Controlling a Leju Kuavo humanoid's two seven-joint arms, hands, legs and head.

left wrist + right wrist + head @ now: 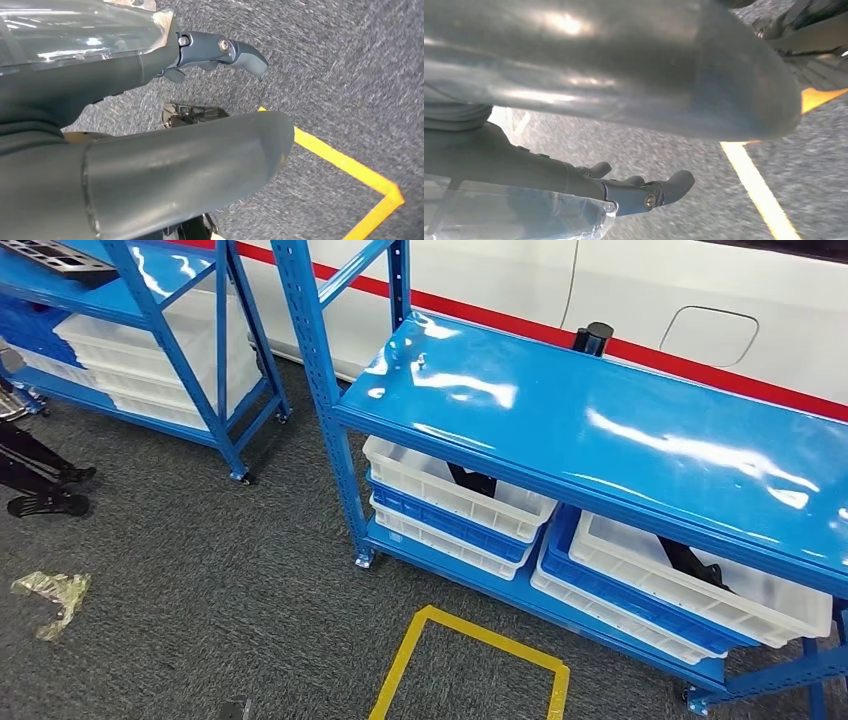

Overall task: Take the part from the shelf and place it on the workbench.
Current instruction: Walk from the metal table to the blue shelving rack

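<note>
Part [472,483] in shelf bin (fingers [240,52] over floor).

The left hand [220,52] reaches in from the upper left of the left wrist view, its dark fingers [245,55] extended side by side with nothing in them, and the thick grey thumb [200,165] crosses the lower half of that frame. The right hand [639,192] lies along the lower left of the right wrist view, its fingers [674,182] also stretched out, holding nothing, and its thumb [624,65] fills the top of that frame.
</note>
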